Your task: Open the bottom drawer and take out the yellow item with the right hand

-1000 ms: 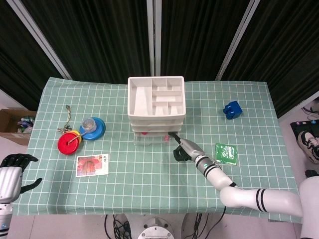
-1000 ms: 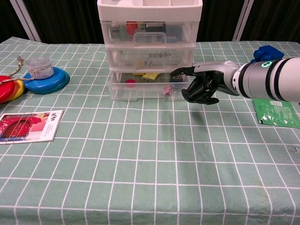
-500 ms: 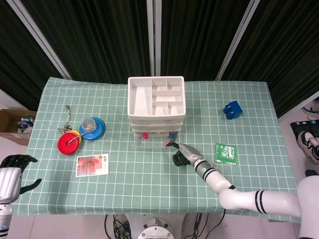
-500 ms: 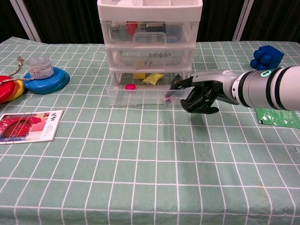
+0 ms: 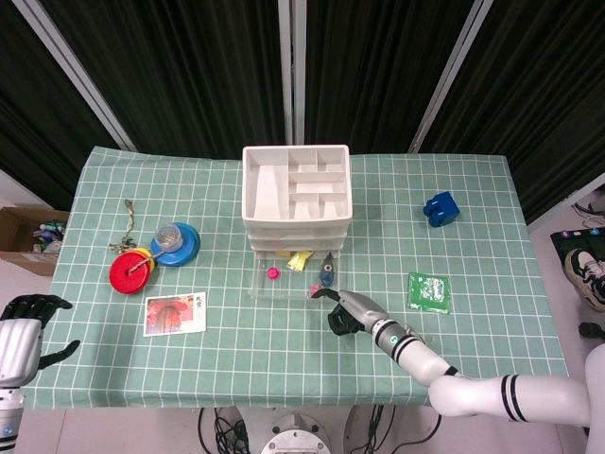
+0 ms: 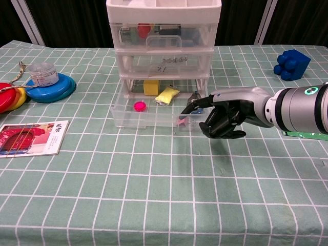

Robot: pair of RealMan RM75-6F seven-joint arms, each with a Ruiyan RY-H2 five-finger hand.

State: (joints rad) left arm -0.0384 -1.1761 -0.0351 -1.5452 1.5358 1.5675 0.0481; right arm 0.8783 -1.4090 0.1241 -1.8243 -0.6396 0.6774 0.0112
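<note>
The white drawer unit [image 5: 296,194] [image 6: 164,41] stands at the middle back of the table. Its clear bottom drawer [image 5: 284,288] [image 6: 148,117] is pulled out. Inside lie a yellow packet [image 5: 299,260] [image 6: 167,95], a yellow block [image 6: 151,86] and a pink round piece [image 5: 272,273] [image 6: 139,106]. My right hand [image 5: 345,312] [image 6: 225,113] is at the drawer's front right corner, one finger stretched onto its rim, the others curled in. My left hand [image 5: 24,326] hangs off the table's left front corner, holding nothing, fingers apart.
A blue block [image 5: 440,208] [image 6: 291,65] and a green packet [image 5: 429,291] lie to the right. On the left are a jar on a blue disc [image 5: 174,242] [image 6: 48,82], red and yellow discs [image 5: 129,271], and a picture card [image 5: 175,313] [image 6: 32,138].
My right hand has drawn back toward the table's front, and the bottom drawer has slid out with it. The yellow packet and block now show in the open drawer.
</note>
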